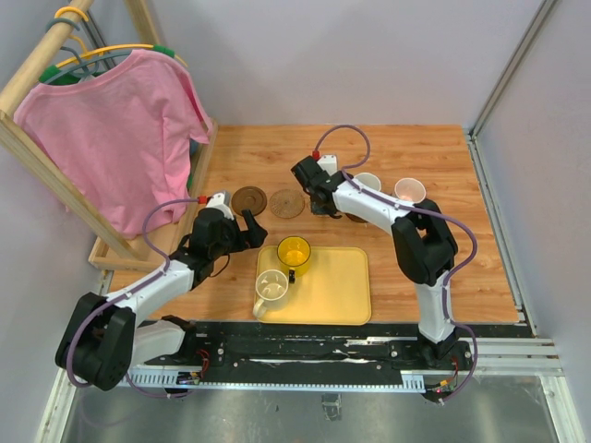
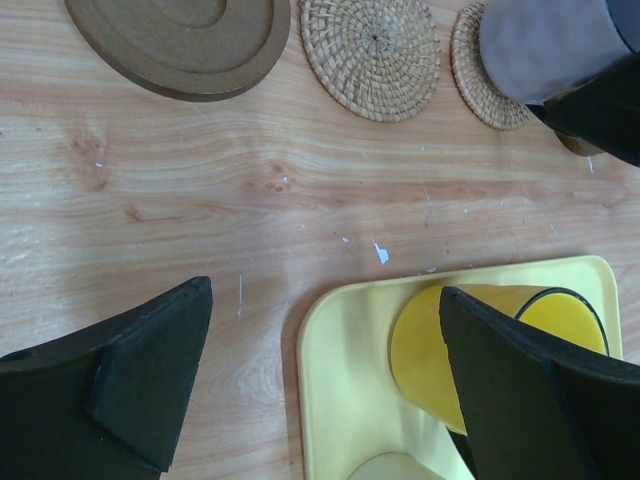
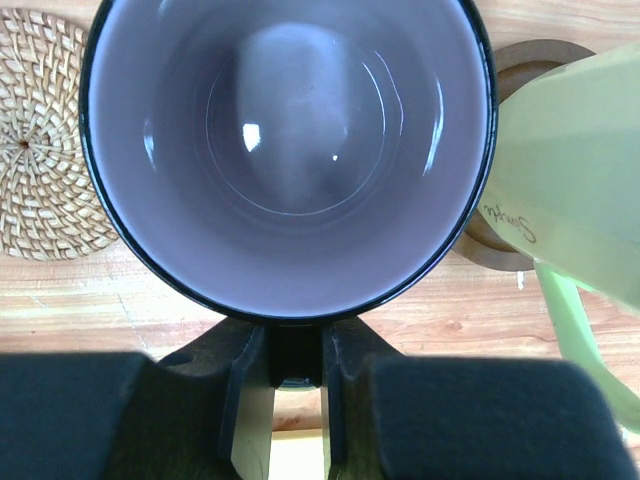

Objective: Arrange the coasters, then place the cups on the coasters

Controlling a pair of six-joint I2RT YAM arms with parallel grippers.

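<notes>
Two cups [image 1: 294,251] on the tray [image 1: 340,288], row of coasters [image 1: 249,199] behind it

The wooden table [image 1: 443,249] bears a yellow tray [image 1: 337,291] at 6 o'clock, by the near edge. Beyond it, a dark brown coaster [image 1: 248,198] lies at 10 o'clock. A woven coaster [image 1: 287,204] lies at its 3 o'clock, followed by a second woven coaster [image 2: 468,70] and a second brown coaster [image 3: 525,60]. A wooden rack base [image 1: 115,251] sits at 9 o'clock.

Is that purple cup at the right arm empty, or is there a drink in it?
Empty. The right wrist view looks straight down into the purple cup and shows only its bare, glossy bottom.
</notes>
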